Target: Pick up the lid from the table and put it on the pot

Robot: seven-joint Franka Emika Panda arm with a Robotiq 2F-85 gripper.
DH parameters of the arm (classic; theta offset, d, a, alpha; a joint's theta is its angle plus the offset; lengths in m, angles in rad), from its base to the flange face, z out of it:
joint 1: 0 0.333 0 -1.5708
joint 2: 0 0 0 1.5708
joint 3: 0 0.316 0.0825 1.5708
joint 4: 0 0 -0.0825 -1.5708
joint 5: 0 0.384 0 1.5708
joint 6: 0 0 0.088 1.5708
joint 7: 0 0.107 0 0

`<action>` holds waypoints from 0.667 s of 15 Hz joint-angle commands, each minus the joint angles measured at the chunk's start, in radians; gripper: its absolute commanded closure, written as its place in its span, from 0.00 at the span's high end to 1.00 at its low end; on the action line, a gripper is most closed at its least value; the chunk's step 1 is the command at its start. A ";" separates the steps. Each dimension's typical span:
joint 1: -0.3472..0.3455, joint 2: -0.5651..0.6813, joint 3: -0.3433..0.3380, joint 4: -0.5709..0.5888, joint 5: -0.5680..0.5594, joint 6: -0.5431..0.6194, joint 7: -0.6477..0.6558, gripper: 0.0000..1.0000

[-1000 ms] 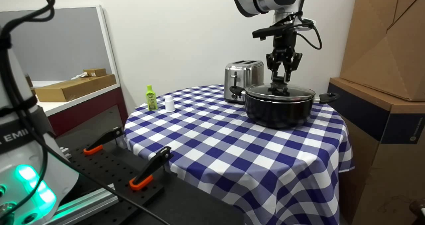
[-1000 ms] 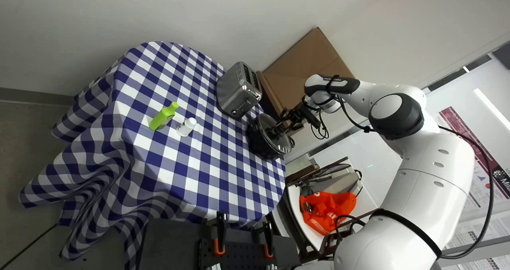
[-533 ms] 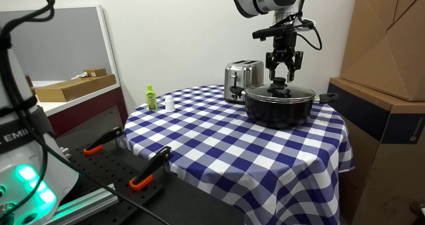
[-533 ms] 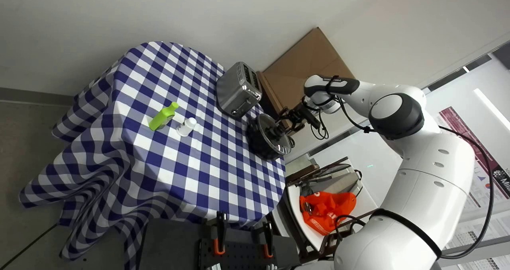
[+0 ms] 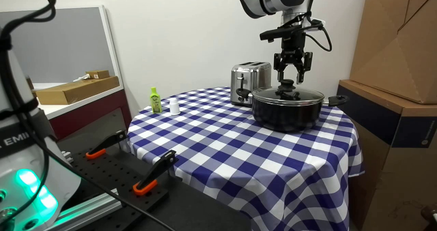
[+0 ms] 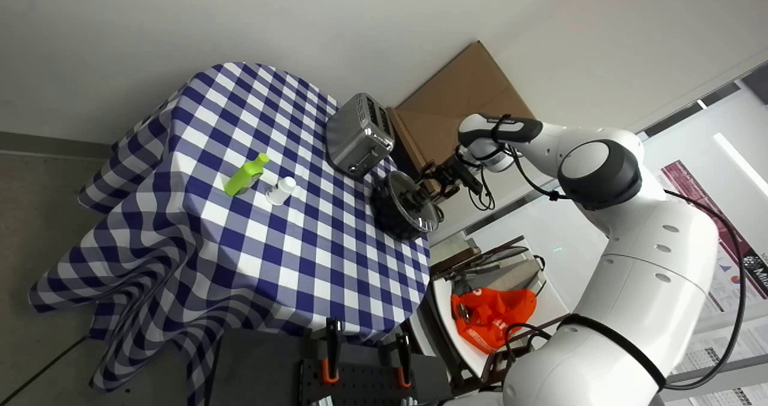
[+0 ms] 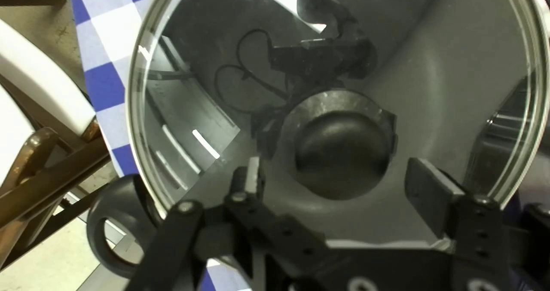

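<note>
The clear glass lid (image 5: 305,95) with its metal rim lies flat on the black pot (image 5: 286,117), covering its top. Its black knob (image 5: 286,83) stands upright at the centre. Just above the knob, my gripper (image 5: 290,79) is open, pointing straight down. In the wrist view the knob (image 7: 341,153) shows between the spread fingers (image 7: 429,192), with a gap on either side. The pot stands on the table (image 5: 211,139) with the blue-and-white checked cloth, near one end, also seen in an exterior view with the lid (image 6: 393,184) on it.
A steel toaster (image 5: 251,82) stands close beside the pot. Farther along the table are a green bottle (image 5: 155,101) and a white cup-like item (image 5: 174,106). Cardboard boxes (image 5: 385,121) rise behind the pot's end. Side handles (image 5: 338,100) jut out from the pot.
A second ago the fingers were closed round the lid's knob. They have since spread apart and let it go. Lid and pot have stayed in place, and the arm has hardly moved.
</note>
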 commanded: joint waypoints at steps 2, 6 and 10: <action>0.002 -0.045 0.002 -0.074 -0.016 0.030 -0.012 0.45; 0.007 -0.057 0.002 -0.096 -0.019 0.048 -0.012 0.25; 0.008 -0.061 0.000 -0.104 -0.021 0.067 -0.011 0.25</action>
